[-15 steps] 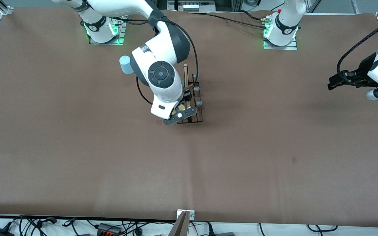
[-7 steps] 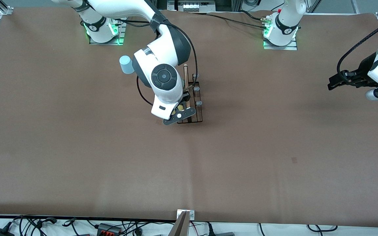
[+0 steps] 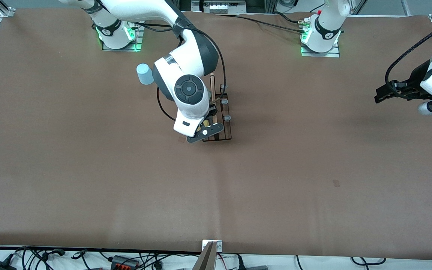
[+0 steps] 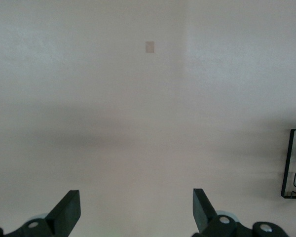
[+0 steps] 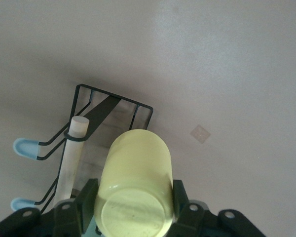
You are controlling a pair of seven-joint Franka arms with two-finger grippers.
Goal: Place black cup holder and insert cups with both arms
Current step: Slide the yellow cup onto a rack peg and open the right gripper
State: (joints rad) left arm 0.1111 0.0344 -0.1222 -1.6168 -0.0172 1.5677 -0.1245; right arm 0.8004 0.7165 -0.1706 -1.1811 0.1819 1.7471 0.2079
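You have the black cup holder (image 3: 221,114) standing mid-surface, right pincer (image 5: 133,207) gripping the yellow cup (image 5: 134,185) over it, uninserted; the blue cup (image 3: 144,74) waits at its 10 o'clock; left pincer (image 4: 133,217) idles agape.

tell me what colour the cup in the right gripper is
Pale yellow cup, clearest in the right wrist view, clamped by the right gripper.

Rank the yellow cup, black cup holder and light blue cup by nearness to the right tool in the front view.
1. Yellow cup: held in the shut right tool.
2. Black cup holder: directly under that tool, mid-table.
3. Light blue cup: standing on the table, nearer the right arm's base.
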